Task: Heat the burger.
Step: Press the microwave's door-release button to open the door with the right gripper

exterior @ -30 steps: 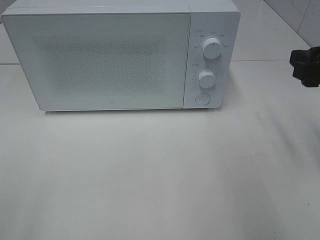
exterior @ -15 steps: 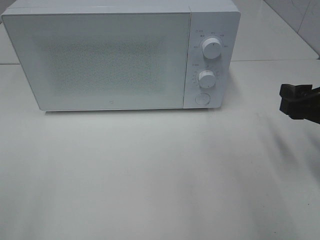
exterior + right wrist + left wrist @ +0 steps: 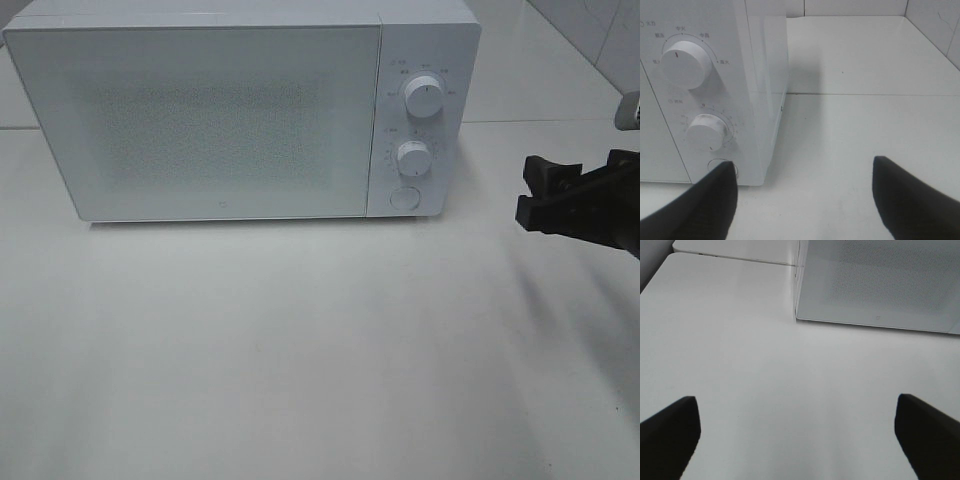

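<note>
The burger is out of view in every frame. A white microwave [image 3: 220,120] stands at the back of the table with its door shut. My right gripper [image 3: 532,192] hovers open and empty to the right of the microwave's control panel. In the right wrist view the right gripper [image 3: 802,170] faces the panel's lower corner, where a round button [image 3: 722,167] sits close to one dark finger [image 3: 700,210]. My left gripper [image 3: 796,402] is wide open and empty over bare table, in front of the microwave's left front corner [image 3: 797,315]. It does not show in the exterior view.
The panel carries two white knobs, an upper one [image 3: 424,98] and a lower one [image 3: 412,155], above the round button [image 3: 403,197]. A white tabletop [image 3: 300,350] spreads in front of the microwave. A tiled wall [image 3: 600,30] rises at the back right.
My right gripper has come in from the right edge, moving down and left toward the microwave's control panel. The microwave has not changed.
</note>
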